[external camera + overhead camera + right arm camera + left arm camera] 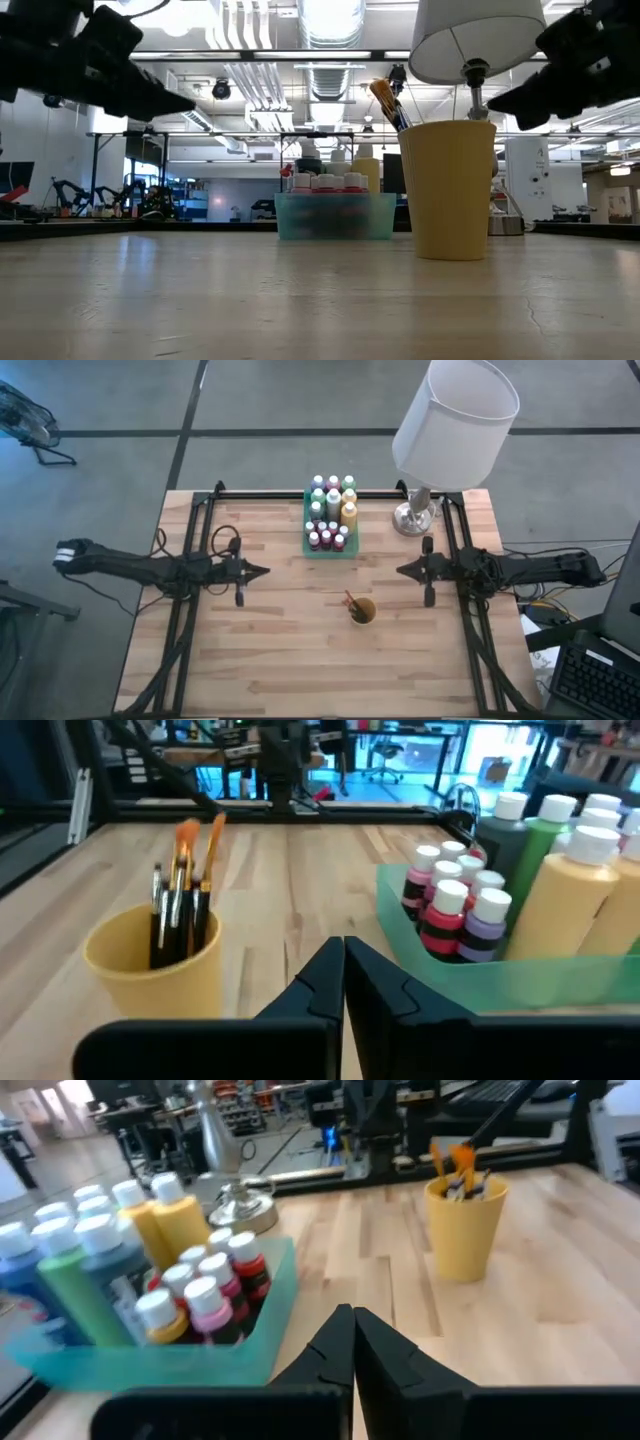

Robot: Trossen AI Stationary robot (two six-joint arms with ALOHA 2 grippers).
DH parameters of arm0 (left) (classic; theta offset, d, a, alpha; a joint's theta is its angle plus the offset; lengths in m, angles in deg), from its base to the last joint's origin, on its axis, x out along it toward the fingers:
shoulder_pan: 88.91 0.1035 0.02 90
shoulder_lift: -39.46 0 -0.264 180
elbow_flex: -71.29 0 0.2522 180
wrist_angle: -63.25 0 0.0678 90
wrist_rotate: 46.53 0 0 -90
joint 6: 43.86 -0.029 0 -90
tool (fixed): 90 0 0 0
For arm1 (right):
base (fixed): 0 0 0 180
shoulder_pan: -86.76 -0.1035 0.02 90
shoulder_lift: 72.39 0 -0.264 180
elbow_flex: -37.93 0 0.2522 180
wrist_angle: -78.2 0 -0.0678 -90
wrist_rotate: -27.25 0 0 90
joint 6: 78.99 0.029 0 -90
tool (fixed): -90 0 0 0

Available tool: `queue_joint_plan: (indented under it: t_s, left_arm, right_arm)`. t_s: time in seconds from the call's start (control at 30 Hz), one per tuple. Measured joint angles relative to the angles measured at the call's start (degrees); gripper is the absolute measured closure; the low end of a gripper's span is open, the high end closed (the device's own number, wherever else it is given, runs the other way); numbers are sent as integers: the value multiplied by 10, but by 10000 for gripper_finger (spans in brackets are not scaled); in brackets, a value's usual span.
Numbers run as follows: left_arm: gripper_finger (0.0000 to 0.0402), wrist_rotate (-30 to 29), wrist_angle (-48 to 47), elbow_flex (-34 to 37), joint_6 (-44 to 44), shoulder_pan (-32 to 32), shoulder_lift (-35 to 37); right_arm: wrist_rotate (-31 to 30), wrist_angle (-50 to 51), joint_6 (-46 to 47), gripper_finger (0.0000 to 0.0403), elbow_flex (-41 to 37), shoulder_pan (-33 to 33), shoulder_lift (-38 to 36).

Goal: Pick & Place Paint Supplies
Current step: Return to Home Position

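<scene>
Hovering above the table (280, 650), I hold both arms level. My left gripper (262, 571) is at centre-left of the high view and my right gripper (402, 570) at centre-right, tips facing each other and well apart. On each one the fingers are pressed together with nothing between them, as both wrist views show. The paint bottles (332, 510) stand upright and tightly packed in the green tray (330, 554), upper centre of that frame, beside the lamp (455, 420). The paintbrushes (351, 600) stand bristles-up in the yellow cup (362, 611), just below centre. I see no supply loose on the wood, so I judge the sorting done. If I had to lift a bottle again, I would expect it to be light, rigid and smooth-sided, likely slippery. Packed this close, the pale cap or neck from above is the only free hold, and the neighbours might tip. The brushes look thin, light and stiff in the handle. I would pinch the dark handle below the bristles, never the soft orange tips, and pull straight up so the light cup does not topple.
</scene>
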Motion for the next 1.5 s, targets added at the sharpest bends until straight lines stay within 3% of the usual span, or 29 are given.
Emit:
queue_joint_plan:
  t_s: [0.23, 0.47, 0.87, 1.03, 1.27, 1.5]
  left_arm:
    - [381, -2, -4, 32, 1, 0, 22]
    - [383, 0, -5, 48, 1, 0, 22]
    - [383, 0, -21, 88, 1, 0, 27]
    - [381, 0, -132, 88, 2, 0, 73]
    - [382, 20, -138, 88, 2, 0, 134]
    - [383, 20, -141, 88, 1, 0, 227]
  right_arm:
    - [37, 19, -17, 394, -36, 4, -58]
    - [-12, 33, -49, 394, -50, 4, -72]
    - [-12, 34, -60, 394, -50, 3, -67]
    - [-12, 33, -60, 394, -50, 3, -66]
    - [-12, 26, -60, 394, -64, 3, -101]
    - [-12, 24, -61, 394, -65, 2, -202]
